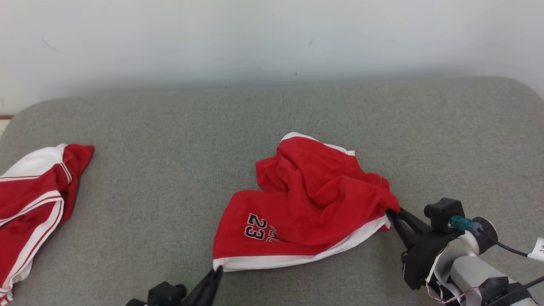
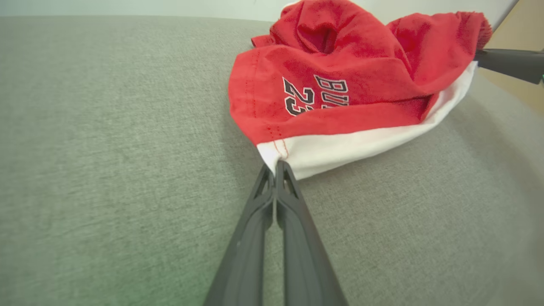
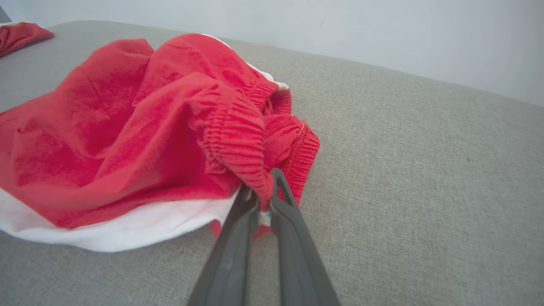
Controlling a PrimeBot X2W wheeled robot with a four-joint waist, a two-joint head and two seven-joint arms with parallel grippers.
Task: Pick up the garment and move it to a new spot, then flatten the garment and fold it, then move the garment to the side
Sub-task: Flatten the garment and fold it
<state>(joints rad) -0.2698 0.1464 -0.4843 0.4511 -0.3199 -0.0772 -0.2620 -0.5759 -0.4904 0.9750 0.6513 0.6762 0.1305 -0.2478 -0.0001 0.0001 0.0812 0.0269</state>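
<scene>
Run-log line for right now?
red shorts: crumpled on grey cushion | left hand: shut on white hem corner | right hand: shut on waistband | stage: pre-lift

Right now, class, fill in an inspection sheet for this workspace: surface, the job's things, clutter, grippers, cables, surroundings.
Surface: grey cushion, woven fabric.
Job's things: red shorts, white hem, number 23, crumpled near the middle, not yet flattened.
Clutter: second garment, red and white, at the left edge, apart from the shorts.
Grippers: left gripper shut on the white hem corner; right gripper shut on the red elastic waistband.
Cables: black cable at the right wrist, away from the cloth.
Surroundings: pale wall behind the cushion.
</scene>
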